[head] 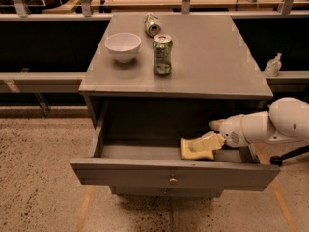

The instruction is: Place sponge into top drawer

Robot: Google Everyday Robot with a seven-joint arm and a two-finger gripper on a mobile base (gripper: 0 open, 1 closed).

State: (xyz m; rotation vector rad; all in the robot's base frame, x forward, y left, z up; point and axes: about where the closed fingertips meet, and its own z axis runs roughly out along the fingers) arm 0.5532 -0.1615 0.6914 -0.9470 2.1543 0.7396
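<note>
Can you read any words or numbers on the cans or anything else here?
Upright green can: label print too blurred to read.
Tipped can: nothing readable.
Bottle: too small to tell.
Gripper, over the sponge in the top drawer: no writing visible.

The gripper hangs low inside the open top drawer, the sponge touching beneath it and the drawer's front panel close beside it, while beyond its tip the drawer floor lies bare and the tabletop overhangs above and farther back.
</note>
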